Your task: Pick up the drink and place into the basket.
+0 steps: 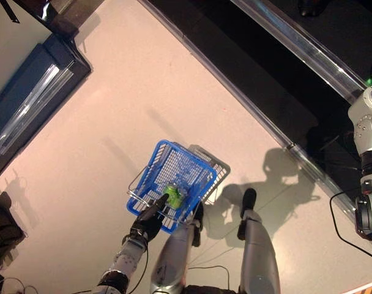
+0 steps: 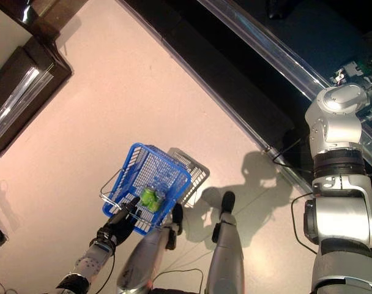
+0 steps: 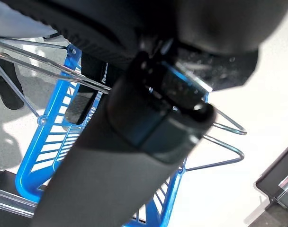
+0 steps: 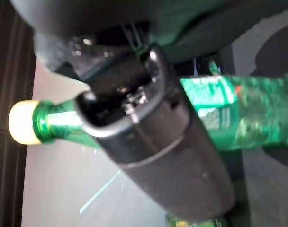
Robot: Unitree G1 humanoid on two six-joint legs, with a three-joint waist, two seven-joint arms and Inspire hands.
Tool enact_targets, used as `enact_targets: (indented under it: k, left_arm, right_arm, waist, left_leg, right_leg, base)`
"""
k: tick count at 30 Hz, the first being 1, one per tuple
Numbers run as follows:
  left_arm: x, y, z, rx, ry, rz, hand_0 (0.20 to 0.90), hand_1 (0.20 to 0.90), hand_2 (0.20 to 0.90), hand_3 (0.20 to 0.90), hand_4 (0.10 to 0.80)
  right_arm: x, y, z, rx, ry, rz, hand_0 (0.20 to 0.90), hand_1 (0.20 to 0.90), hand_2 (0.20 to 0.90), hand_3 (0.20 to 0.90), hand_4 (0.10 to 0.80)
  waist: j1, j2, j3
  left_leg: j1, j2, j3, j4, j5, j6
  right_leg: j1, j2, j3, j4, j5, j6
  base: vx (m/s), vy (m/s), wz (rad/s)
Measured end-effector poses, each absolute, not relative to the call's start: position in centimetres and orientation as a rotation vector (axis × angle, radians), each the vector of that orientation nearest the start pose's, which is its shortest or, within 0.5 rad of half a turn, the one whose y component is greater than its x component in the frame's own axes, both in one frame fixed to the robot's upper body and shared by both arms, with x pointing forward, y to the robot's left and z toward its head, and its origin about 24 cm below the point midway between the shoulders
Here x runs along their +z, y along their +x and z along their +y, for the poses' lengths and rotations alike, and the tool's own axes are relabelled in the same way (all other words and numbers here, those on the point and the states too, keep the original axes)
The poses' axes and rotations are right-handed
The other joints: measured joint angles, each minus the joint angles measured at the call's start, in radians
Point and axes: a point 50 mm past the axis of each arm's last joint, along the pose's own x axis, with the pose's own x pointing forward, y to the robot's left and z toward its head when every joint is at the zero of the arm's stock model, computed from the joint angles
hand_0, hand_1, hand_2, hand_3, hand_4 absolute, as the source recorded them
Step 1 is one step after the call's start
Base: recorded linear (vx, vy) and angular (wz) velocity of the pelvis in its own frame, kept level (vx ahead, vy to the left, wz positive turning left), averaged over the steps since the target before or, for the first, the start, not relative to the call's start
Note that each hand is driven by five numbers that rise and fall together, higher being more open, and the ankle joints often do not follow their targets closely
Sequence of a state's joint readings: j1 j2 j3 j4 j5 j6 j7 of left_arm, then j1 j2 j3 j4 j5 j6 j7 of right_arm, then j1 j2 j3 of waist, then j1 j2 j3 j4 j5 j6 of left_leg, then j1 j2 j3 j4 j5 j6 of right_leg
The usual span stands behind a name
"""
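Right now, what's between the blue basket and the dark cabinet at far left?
Only bare floor; nothing lies on that stretch between the blue basket and the dark cabinet. The left eye view shows it best.

Blue slatted plastic basket (image 1: 177,168) with silver wire handles (image 3: 220,142); green cans (image 1: 173,197) inside. Pale pinkish-beige floor (image 1: 143,79). Translucent green plastic bottle (image 4: 229,113), pale yellow cap (image 4: 22,122), green-and-white label. Dark hand (image 1: 148,222).

Right hand (image 4: 153,142) covers the green bottle's (image 4: 220,118) shoulder; bottle base is blurred. Basket (image 1: 174,165) contents are green cans.
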State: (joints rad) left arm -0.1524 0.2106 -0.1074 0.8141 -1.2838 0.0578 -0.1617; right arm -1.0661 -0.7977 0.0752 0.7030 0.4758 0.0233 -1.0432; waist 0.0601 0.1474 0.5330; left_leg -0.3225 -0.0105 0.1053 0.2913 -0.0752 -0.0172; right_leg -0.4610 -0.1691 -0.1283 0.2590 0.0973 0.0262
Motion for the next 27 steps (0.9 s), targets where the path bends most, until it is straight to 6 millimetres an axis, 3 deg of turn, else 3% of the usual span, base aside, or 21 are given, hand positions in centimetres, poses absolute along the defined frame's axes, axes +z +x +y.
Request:
enact_targets:
  k: [19,27]
  left_arm:
    - [-8.4,23.2,19.0,0.213,-1.049,0.532,0.3,0.3,0.3,0.2,0.1]
    - [-8.5,23.1,19.1,0.219,-1.051,0.534,0.3,0.3,0.3,0.2,0.1]
  right_arm:
    - [29.4,33.8,-33.5,-1.24,0.073,-0.464,0.3,0.3,0.3,0.2,0.1]
    - [29.0,33.6,-32.3,-1.113,0.033,-0.507,0.3,0.3,0.3,0.2,0.1]
  waist:
    - [-0.006,-0.002,0.001]
    - [-0.01,-0.004,0.003]
  left_leg:
    - [-0.037,0.002,-0.006,0.089,-0.03,0.006]
    - [-0.019,0.004,-0.007,0.108,-0.039,0.008]
  right_leg:
    - [-0.014,0.0,0.006,0.04,-0.006,-0.008]
    - [0.008,0.0,0.008,0.052,-0.01,-0.008]
  base:
    - [-0.018,-0.005,0.0]
    - [0.007,0.016,0.0]
